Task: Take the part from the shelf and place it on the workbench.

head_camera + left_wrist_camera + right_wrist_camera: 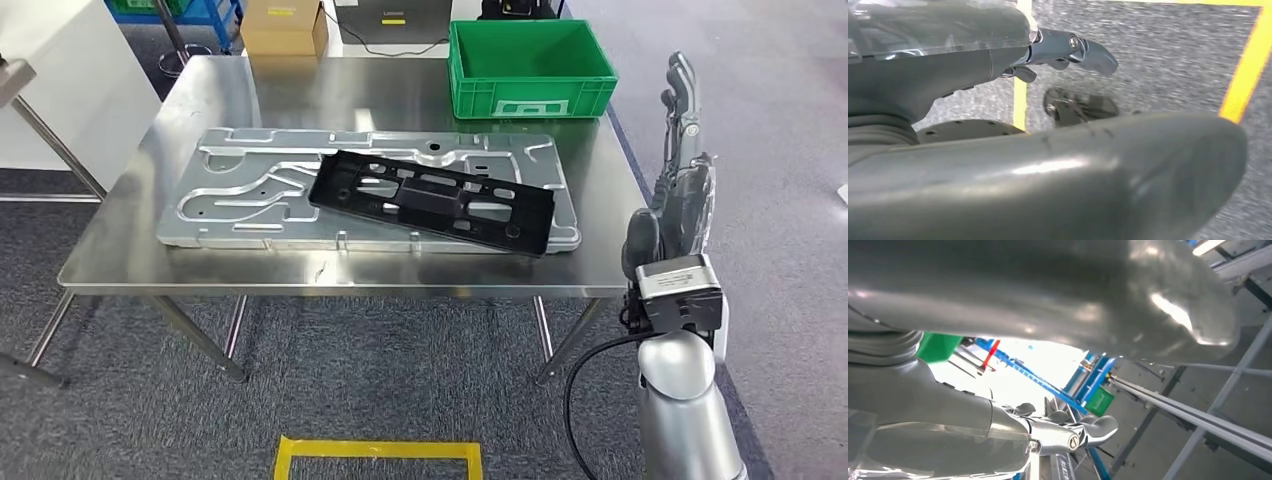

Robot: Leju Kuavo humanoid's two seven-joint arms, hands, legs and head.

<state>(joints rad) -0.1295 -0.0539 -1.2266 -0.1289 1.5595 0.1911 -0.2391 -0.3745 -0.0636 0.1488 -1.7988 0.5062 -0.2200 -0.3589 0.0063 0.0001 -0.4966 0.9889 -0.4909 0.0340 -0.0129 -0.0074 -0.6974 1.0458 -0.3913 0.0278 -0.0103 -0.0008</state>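
Note:
A flat black plastic part (432, 200) with several cut-outs lies at a slant on a large silver stamped metal panel (240, 200). The panel rests on the steel workbench (330, 85). My right hand (683, 180) is raised beside the bench's right edge, fingers pointing up and apart, holding nothing; it is clear of the part. In the right wrist view the right hand (998, 415) is likewise empty. My left hand (973, 65) hangs over the grey carpet with its fingers extended and nothing in it.
A green bin (528, 70) stands at the bench's back right corner. A cardboard box (284, 27) sits behind the bench and a white cabinet (60, 80) stands to its left. Yellow floor tape (378, 455) marks a rectangle in front of the bench.

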